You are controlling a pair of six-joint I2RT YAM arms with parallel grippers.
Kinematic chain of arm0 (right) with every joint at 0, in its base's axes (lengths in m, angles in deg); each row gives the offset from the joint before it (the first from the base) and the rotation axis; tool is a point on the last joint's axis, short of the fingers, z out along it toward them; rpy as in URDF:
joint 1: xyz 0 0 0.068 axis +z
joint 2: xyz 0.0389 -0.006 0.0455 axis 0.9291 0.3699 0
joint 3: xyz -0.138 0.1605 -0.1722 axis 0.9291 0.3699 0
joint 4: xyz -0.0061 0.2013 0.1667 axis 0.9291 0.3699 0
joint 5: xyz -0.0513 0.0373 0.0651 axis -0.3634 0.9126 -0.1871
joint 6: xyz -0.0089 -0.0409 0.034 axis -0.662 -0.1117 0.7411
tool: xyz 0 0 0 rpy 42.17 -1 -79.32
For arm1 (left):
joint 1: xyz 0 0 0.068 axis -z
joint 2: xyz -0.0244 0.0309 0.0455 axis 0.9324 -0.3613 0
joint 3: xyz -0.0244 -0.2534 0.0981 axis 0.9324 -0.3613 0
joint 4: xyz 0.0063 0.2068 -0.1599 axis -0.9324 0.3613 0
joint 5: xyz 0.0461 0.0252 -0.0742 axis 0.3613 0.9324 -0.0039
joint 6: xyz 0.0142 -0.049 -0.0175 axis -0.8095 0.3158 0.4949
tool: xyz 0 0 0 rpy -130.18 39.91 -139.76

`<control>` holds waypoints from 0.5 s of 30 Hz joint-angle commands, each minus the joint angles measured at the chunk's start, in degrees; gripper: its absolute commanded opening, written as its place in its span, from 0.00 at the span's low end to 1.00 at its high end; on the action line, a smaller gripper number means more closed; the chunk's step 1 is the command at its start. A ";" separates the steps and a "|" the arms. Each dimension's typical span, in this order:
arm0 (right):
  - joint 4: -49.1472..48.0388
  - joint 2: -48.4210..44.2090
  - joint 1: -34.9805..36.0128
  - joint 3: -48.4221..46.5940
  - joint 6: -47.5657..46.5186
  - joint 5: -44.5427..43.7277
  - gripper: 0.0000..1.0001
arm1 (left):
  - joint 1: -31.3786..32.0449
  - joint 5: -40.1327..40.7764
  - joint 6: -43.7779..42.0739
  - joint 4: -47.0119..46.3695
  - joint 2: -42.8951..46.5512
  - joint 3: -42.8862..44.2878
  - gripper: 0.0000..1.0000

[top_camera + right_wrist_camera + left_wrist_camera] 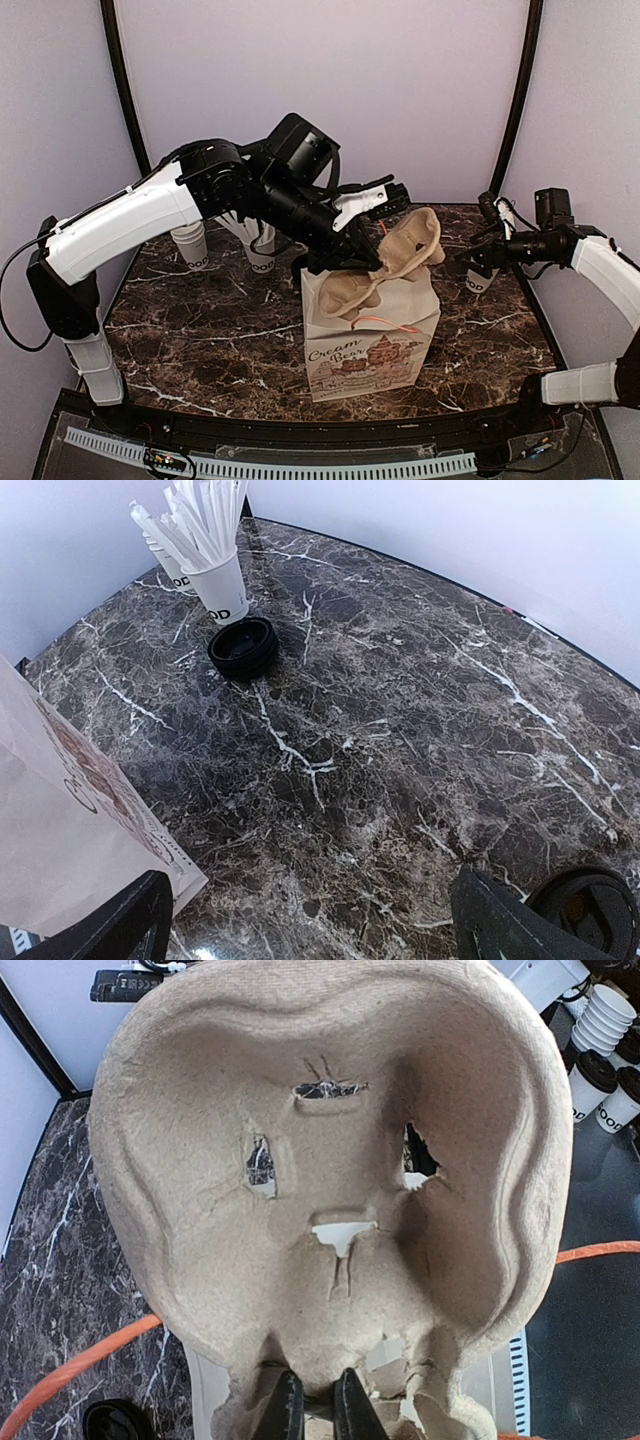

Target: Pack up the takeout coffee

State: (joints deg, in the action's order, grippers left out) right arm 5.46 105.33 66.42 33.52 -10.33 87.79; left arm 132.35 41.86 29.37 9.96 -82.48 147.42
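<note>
Mid-table (pixel 200 330): paper bag (pixel 372 345) standing upright, mouth open. A pulp cup carrier (pixel 405 250) sits tilted in the mouth, lower end at the bag's rim, upper end sticking out up and to the right. No view shows deeper into the bag.

The left claw (pixel 318 1405) is pinched narrow on the carrier's middle, between its two cup wells, pulp between the fingers.

The takeout coffee (pixel 478 282) stands on the table near the right edge, well apart from the bag, lettering low on the cup. The right claw (pixel 468 262) hangs just above and beside it, spread wide and gripping nothing. The cup is not between the fingers.

Far left: a straw cup (pixel 260 250) packed with white straws, and a second white cup (pixel 190 245) beside it.

Per view:
- Top: the only one with bag, carrier and both arms together. The coffee is half hidden behind the right claw.
- Left wrist: the carrier fills the frame, and marble shows through its slits. In the upper right corner are a lidless cup stack (pixel 605 1015) and two black-lidded cups (pixel 592 1082) next to it. Can't tell which of them is the one by the right claw.
- Right wrist: fingers at both bottom corners with bare marble between them. The coffee's black lid sits just outside the finger at lower right. A stack of black lids (pixel 243 645) sits beside the straw cup; I can't make that out from the top.
</note>
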 commanded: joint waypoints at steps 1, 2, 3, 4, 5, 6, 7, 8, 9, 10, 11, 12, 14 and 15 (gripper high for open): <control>-0.59 -0.49 0.28 0.45 -1.14 1.44 0.99 | 0.94 2.97 -0.88 6.17 -1.16 3.75 0.00; -0.48 -0.51 0.25 0.45 -1.37 1.53 0.99 | 1.55 3.52 -0.78 7.34 -1.30 4.14 0.00; -0.25 -0.47 0.20 0.45 -1.54 1.64 0.99 | 1.88 4.68 -0.59 8.24 -1.38 4.28 0.00; -0.10 -0.35 0.20 0.45 -1.71 1.78 0.99 | 2.42 5.29 -0.31 8.66 -1.41 4.32 0.00; -0.01 -0.19 0.29 0.45 -1.82 1.98 0.99 | 2.67 6.57 -0.19 9.41 -1.32 4.35 0.00; 0.10 0.00 0.29 0.45 -1.99 2.20 0.99 | 3.08 7.12 0.15 9.72 -1.21 4.31 0.00; 0.30 0.16 0.30 0.37 -2.20 2.54 0.99 | 3.26 8.10 0.35 10.33 -1.01 4.22 0.00; 0.46 0.33 0.31 0.28 -2.35 2.73 0.99 | 3.55 8.59 0.65 10.62 -0.94 4.25 0.00; 0.64 0.54 0.29 0.19 -2.52 2.91 0.99 | 3.72 9.57 0.73 11.20 -0.93 4.05 0.00; 0.81 0.64 0.29 0.12 -2.76 3.09 0.99 | 4.24 10.87 0.75 11.50 -0.92 3.85 0.00; 0.93 0.66 0.29 0.10 -2.90 3.15 0.99 | 4.81 11.64 0.74 12.05 -0.92 3.42 0.00; 1.00 0.68 0.29 0.09 -3.01 3.23 0.99 | 5.09 12.86 0.58 12.36 -1.09 3.14 0.00; 1.30 0.67 0.29 0.14 -3.27 3.39 0.99 | 5.93 14.60 0.42 13.14 -1.54 2.43 0.00; 1.45 0.59 0.29 0.10 -3.36 3.54 0.99 | 6.44 15.09 0.40 13.60 -1.76 2.32 0.00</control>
State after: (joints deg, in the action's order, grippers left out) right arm 6.43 105.79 66.42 33.52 -12.53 89.54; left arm 137.22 52.37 29.63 19.93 -84.21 150.31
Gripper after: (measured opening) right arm 0.986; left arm 0.111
